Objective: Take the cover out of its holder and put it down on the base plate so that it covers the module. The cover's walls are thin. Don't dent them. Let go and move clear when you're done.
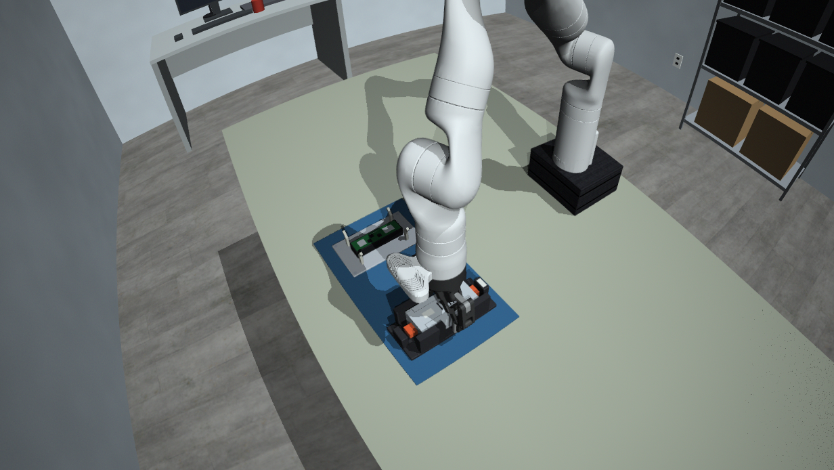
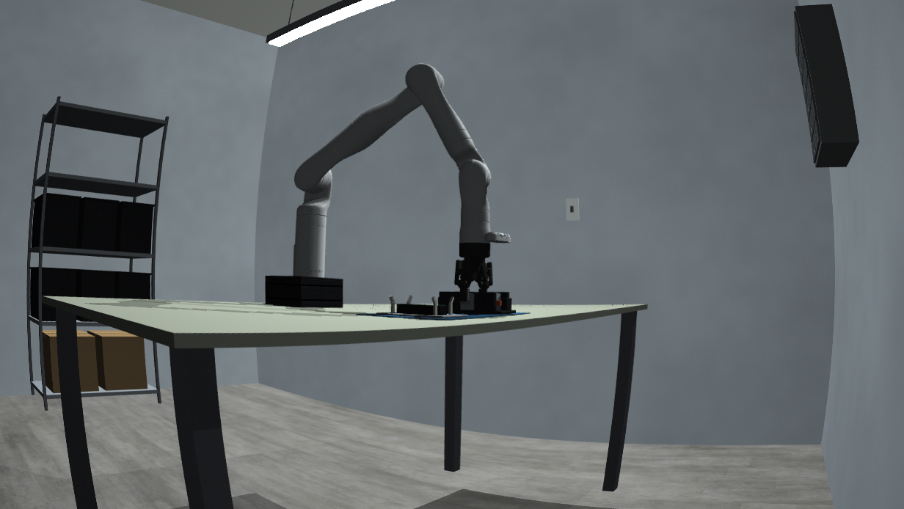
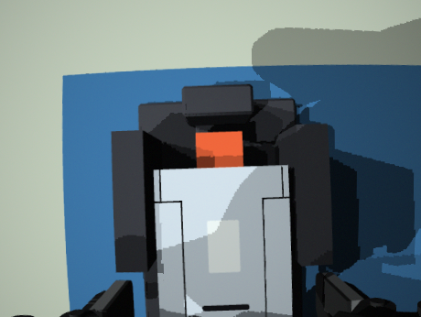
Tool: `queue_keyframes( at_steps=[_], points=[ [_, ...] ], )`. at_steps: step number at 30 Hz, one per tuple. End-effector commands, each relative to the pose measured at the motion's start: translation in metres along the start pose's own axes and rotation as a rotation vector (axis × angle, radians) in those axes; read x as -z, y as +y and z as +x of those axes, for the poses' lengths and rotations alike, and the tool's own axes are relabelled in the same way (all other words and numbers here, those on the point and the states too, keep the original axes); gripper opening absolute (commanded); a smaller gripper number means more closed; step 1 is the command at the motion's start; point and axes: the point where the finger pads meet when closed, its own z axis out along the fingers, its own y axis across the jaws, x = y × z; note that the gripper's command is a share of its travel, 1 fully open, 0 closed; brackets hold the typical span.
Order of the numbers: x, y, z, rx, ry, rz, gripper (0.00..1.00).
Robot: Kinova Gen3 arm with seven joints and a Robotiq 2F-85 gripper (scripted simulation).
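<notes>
Cover (image 3: 221, 253): light grey, seated in black holder (image 3: 130, 191), orange tab (image 3: 219, 149) at its far end.
Gripper (image 1: 457, 308): right above cover, pointing down, jaws fully apart w/ nothing between; one finger each side of cover, contact not discernible.
Holder: on blue mat (image 1: 484, 326).
Module (image 1: 376, 234): green, on base plate (image 1: 350, 257), same mat, apart from holder.
</notes>
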Motion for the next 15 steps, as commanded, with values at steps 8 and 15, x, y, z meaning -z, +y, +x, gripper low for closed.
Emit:
queue_keyframes(
  at_steps=[8, 15],
  points=[
    [0.0021, -0.0003, 0.0010, 0.000, 0.003, 0.001, 1.00],
    [0.0031, -0.0003, 0.0011, 0.000, 0.003, 0.001, 1.00]
  ],
)
